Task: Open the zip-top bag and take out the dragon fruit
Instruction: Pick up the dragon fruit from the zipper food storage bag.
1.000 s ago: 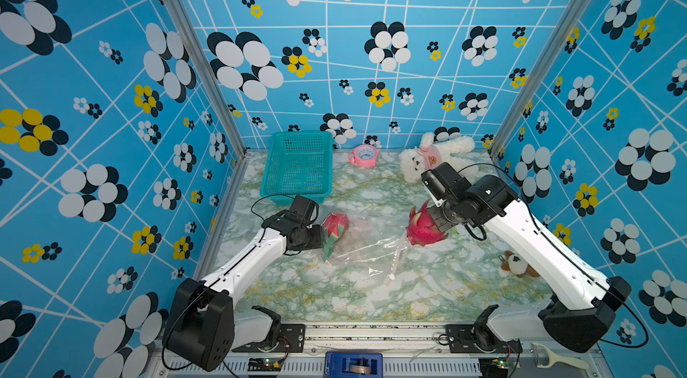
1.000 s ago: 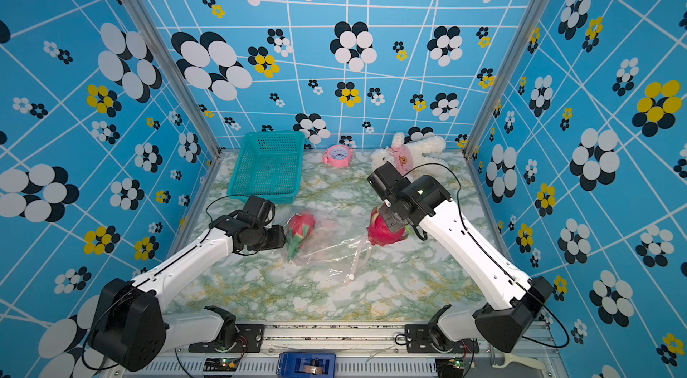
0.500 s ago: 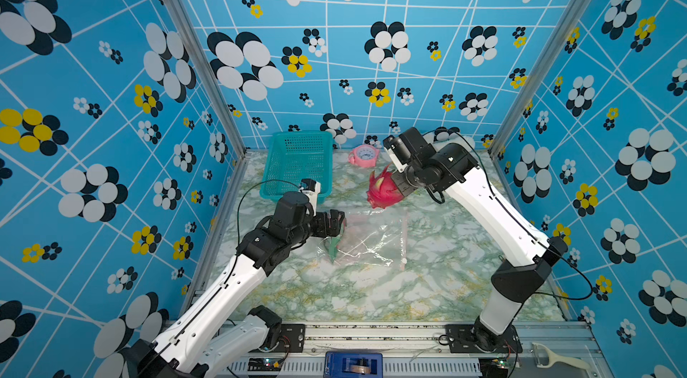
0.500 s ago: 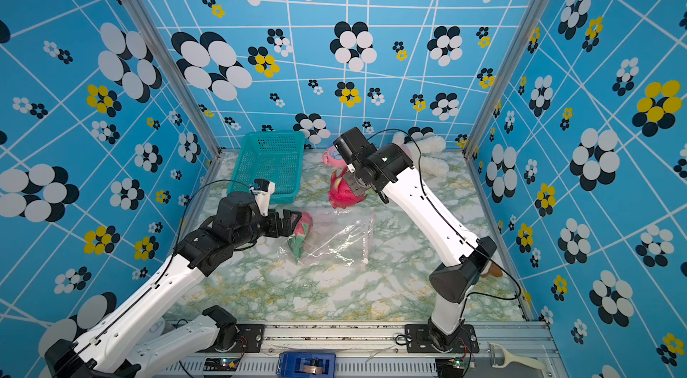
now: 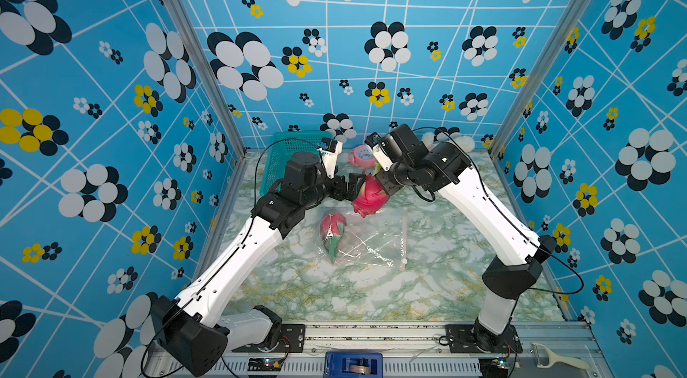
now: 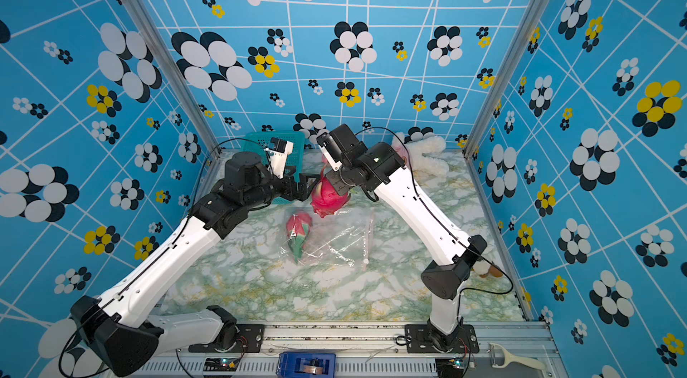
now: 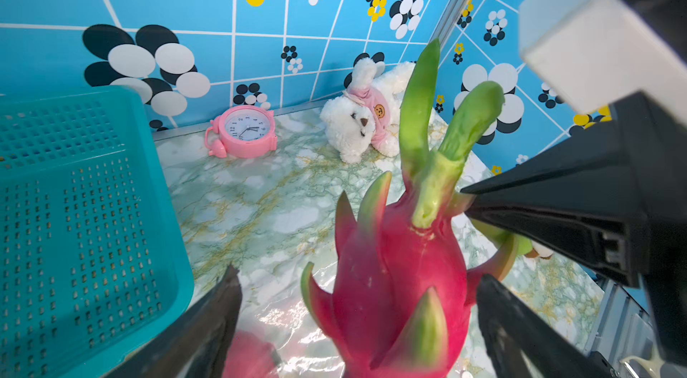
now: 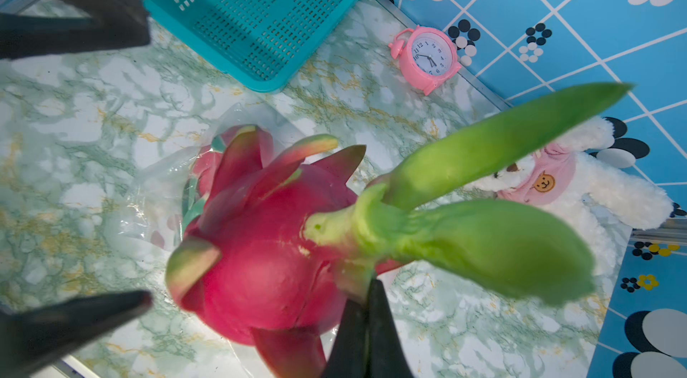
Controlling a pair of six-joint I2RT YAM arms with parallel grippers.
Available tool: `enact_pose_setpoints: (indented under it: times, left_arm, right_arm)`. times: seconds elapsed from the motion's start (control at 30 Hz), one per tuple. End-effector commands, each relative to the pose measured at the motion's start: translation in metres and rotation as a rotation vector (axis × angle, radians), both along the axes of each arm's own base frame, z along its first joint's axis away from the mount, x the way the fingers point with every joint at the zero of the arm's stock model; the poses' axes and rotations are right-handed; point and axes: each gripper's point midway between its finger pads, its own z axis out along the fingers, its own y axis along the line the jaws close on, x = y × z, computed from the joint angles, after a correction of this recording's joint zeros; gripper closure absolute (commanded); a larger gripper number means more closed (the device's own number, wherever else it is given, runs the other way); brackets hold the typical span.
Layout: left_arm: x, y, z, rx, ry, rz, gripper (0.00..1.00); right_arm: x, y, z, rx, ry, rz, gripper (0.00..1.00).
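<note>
A pink dragon fruit (image 5: 366, 197) (image 6: 329, 198) with green scales hangs in the air above the table, and my right gripper (image 5: 383, 183) (image 8: 371, 285) is shut on a scale near its stem. My left gripper (image 5: 351, 186) (image 7: 357, 276) is open, a finger on either side of that fruit (image 7: 394, 283) without closing on it. Below them the zip-top bag (image 5: 371, 244) (image 6: 334, 244) lies flat on the marble table, its pink zip strip (image 5: 404, 238) toward the right. A second dragon fruit (image 5: 332, 229) (image 6: 298, 227) lies at the bag's left end.
A teal basket (image 5: 279, 157) (image 8: 252, 4) stands at the back left. A pink clock (image 7: 243, 131) and a white plush toy (image 7: 357, 123) sit by the back wall. A small brown toy (image 6: 487, 269) lies near the right wall. A peeler (image 5: 554, 357) rests on the front rail.
My right gripper has carried the dragon fruit up and leftward, away from the bag. My left gripper let go at the bag's left end, opened, and rose to the fruit.
</note>
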Motion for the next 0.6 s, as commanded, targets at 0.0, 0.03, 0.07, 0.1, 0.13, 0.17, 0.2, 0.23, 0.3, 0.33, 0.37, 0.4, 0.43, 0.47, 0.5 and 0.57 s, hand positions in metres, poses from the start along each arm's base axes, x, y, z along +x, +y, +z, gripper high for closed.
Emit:
enact_pose_setpoints:
  times: [0.0, 0.03, 0.07, 0.1, 0.13, 0.17, 0.2, 0.23, 0.3, 0.33, 0.37, 0.4, 0.43, 0.47, 0.5, 0.57]
  left_arm:
    - [-0.004, -0.014, -0.005, 0.033, 0.017, -0.071, 0.03]
    - [-0.002, -0.015, -0.008, 0.041, 0.026, -0.068, 0.04]
    - [0.000, -0.015, -0.010, 0.045, 0.032, -0.062, 0.06]
    - [0.002, -0.015, -0.012, 0.054, 0.038, -0.054, 0.09]
    - [0.006, -0.013, -0.016, 0.066, 0.046, -0.036, 0.12]
    - [0.010, -0.011, -0.016, 0.075, 0.049, -0.011, 0.14]
    - [0.013, -0.008, -0.017, 0.081, 0.053, 0.010, 0.17]
    - [0.017, -0.006, -0.017, 0.081, 0.054, 0.025, 0.19]
    - [0.023, -0.003, -0.017, 0.084, 0.057, 0.049, 0.25]
    - [0.025, -0.003, -0.016, 0.086, 0.058, 0.055, 0.28]
    - [0.025, -0.005, -0.015, 0.085, 0.058, 0.041, 0.31]
    - [0.025, -0.008, -0.016, 0.087, 0.062, 0.029, 0.34]
    - [0.025, -0.011, -0.018, 0.088, 0.071, 0.014, 0.39]
    - [0.025, -0.014, -0.020, 0.088, 0.081, -0.003, 0.43]
    - [0.024, -0.017, -0.022, 0.089, 0.089, -0.013, 0.45]
    - [0.023, -0.021, -0.025, 0.090, 0.098, -0.031, 0.45]
  right_arm:
    - [-0.012, 0.010, 0.016, 0.070, -0.006, 0.015, 1.00]
    - [-0.015, 0.011, 0.017, 0.072, -0.005, 0.018, 1.00]
    - [-0.018, 0.013, 0.018, 0.076, -0.004, 0.022, 1.00]
    - [-0.021, 0.014, 0.018, 0.076, -0.004, 0.025, 1.00]
    - [-0.023, 0.016, 0.019, 0.079, -0.005, 0.030, 1.00]
    - [-0.025, 0.017, 0.020, 0.082, -0.005, 0.032, 1.00]
    - [-0.026, 0.019, 0.020, 0.084, -0.002, 0.034, 1.00]
    - [-0.028, 0.020, 0.020, 0.085, -0.001, 0.036, 1.00]
    - [-0.030, 0.021, 0.019, 0.086, 0.004, 0.034, 1.00]
    - [-0.031, 0.021, 0.020, 0.089, 0.004, 0.035, 1.00]
    - [-0.031, 0.021, 0.019, 0.089, 0.006, 0.036, 1.00]
    - [-0.032, 0.021, 0.020, 0.089, 0.004, 0.035, 1.00]
    - [-0.032, 0.020, 0.021, 0.088, 0.001, 0.035, 1.00]
    - [-0.032, 0.020, 0.021, 0.088, 0.000, 0.035, 1.00]
    - [-0.032, 0.020, 0.021, 0.086, 0.000, 0.034, 1.00]
    - [-0.032, 0.020, 0.022, 0.087, -0.001, 0.034, 1.00]
